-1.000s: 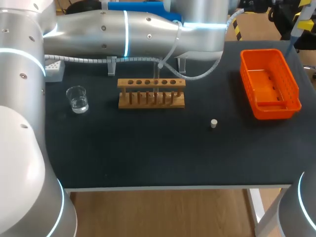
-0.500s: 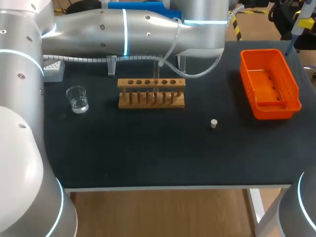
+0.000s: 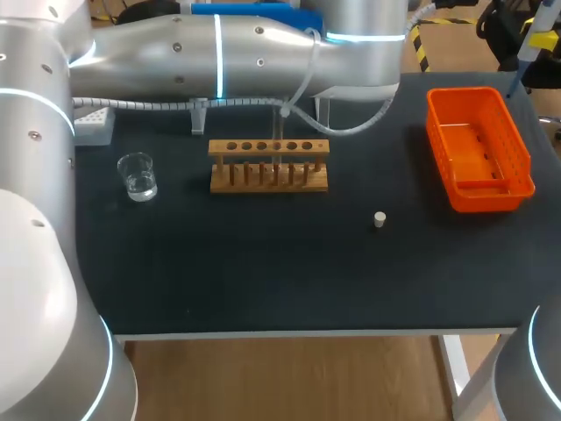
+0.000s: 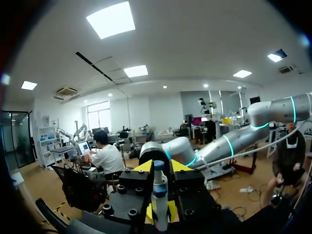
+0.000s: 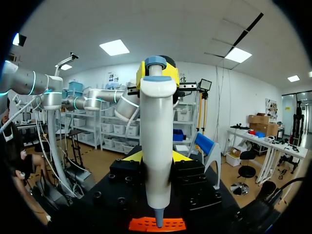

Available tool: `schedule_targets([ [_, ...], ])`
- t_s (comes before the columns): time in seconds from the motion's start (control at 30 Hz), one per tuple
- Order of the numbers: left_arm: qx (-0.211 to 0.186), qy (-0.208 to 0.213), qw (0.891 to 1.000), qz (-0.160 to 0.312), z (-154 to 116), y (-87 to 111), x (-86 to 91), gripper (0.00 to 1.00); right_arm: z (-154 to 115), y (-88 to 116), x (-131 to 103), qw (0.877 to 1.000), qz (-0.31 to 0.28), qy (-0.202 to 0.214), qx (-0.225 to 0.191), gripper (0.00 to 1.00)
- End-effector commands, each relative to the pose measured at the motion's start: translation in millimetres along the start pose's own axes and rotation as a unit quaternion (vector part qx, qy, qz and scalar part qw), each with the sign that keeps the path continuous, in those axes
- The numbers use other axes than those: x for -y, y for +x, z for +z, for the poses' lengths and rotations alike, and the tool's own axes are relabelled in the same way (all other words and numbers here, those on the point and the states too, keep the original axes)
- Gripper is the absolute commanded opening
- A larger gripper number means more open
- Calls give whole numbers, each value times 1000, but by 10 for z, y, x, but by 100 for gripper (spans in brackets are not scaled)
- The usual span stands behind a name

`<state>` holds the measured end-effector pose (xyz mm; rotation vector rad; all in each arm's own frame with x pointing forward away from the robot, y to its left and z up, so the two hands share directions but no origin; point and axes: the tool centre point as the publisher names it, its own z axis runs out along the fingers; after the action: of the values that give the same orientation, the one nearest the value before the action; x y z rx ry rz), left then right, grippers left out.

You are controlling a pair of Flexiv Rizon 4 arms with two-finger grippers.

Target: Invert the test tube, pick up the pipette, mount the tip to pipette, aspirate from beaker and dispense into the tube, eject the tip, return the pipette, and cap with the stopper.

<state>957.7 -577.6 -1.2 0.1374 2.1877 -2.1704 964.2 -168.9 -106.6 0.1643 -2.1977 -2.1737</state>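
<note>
Pipette [image 3: 526,51] shows high at the far right corner of the tray [image 3: 480,203], well apart from rack [image 3: 267,180], beaker [image 3: 138,175] and stopper [image 3: 379,219]. Left wrist: left gripper [image 4: 162,168], open or closed I cannot tell. Right wrist: right gripper [image 5: 156,157] clamped on the pipette, tip down, tray beneath.

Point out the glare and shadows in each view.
Head view: light streaks glare off the left arm, the beaker glints, the table looks dull. Right wrist view: the pipette is lit from above, shaded down one side. Left wrist view: strong light from overhead.
</note>
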Motion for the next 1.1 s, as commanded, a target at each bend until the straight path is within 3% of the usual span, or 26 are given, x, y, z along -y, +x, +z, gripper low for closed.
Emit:
schedule_targets([
  [0.03, -20, -11, 1000, -5, -231, 1, 116, 100, -7, -3, -11, 1000, 0, 2, -1, 0],
  [0.3, -27, -43, 997, -51, -646, 62, 206, 100, -7, -3, -11, 1000, 0, 2, -1, 0],
  [0.43, -60, -55, 994, -76, -916, 119, 206, 100, -7, -3, -11, 1000, 0, 2, -1, 0],
  [0.57, -68, -67, 991, -92, -1169, 208, 183, 100, -7, -3, -11, 1000, 0, 2, -1, 0],
  [0.77, -56, -74, 992, -82, -1563, 390, 96, 100, -7, -3, -11, 1000, 0, 2, -1, 0],
  [1.1, -31, -70, 996, -51, -2236, 717, -203, 100, -7, -3, -11, 1000, 0, 2, -1, 0],
])
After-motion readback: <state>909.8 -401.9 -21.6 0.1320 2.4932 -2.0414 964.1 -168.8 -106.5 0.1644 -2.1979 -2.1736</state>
